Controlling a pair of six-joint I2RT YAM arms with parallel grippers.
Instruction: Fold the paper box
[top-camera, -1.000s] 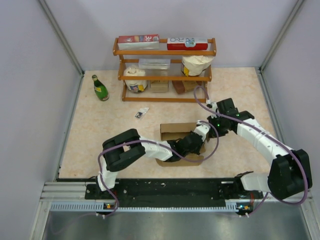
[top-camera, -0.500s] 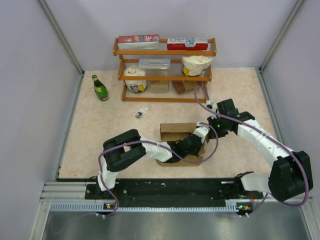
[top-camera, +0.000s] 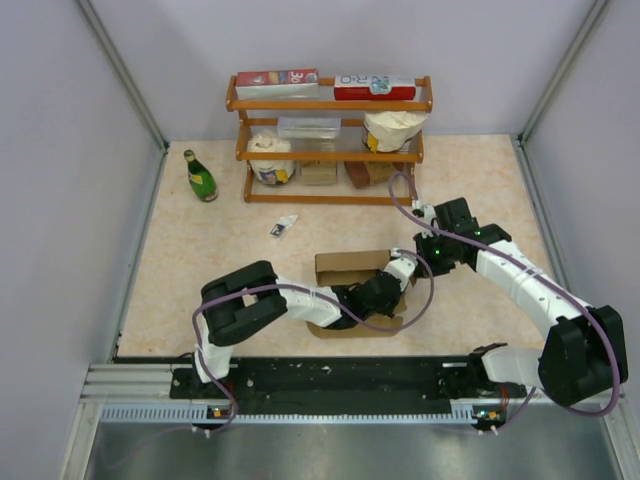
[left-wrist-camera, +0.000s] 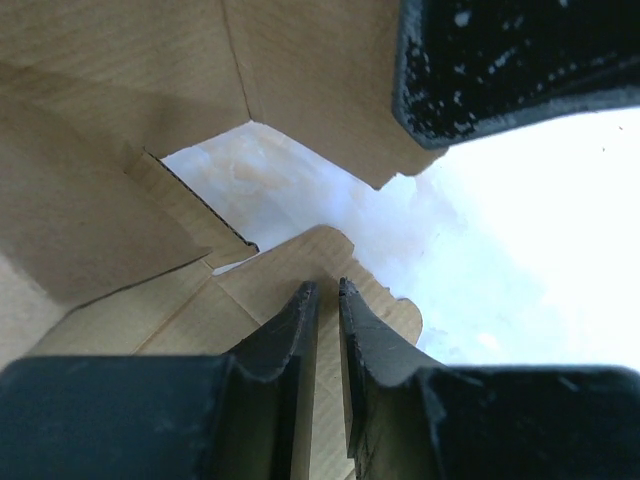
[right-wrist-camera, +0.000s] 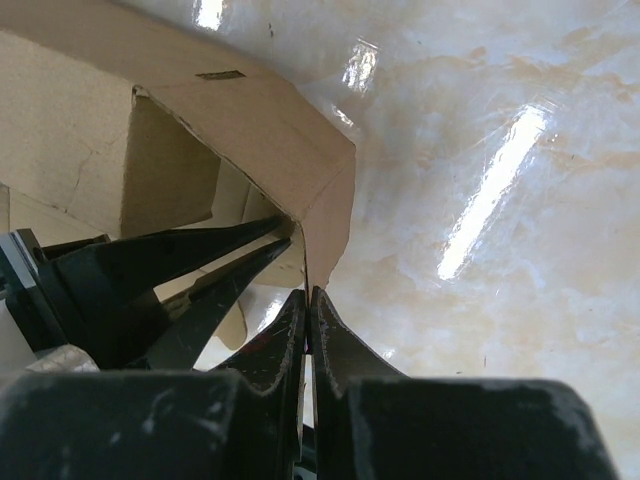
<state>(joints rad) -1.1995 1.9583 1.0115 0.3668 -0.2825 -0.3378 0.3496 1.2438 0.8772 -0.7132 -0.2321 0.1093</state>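
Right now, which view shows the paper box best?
Top external: the paper box shows in full outline, back wall raised, with the left arm covering its middle. Left wrist shows only close-up flaps and a tab edge. Right wrist shows one folded corner and part of the inside.

Open tabletop (top-camera: 200, 270) lies left of the paper box (top-camera: 350, 266); left arm (top-camera: 300, 297) and right arm (top-camera: 510, 272) crowd its right end. Shelf rack (top-camera: 330, 150) and bottle (top-camera: 200, 176) stand behind.

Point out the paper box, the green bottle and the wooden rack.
paper box (top-camera: 345, 266), top external view, its upright back wall.
green bottle (top-camera: 203, 183), top external view, its body.
wooden rack (top-camera: 330, 105), top external view, top shelf's front rail.
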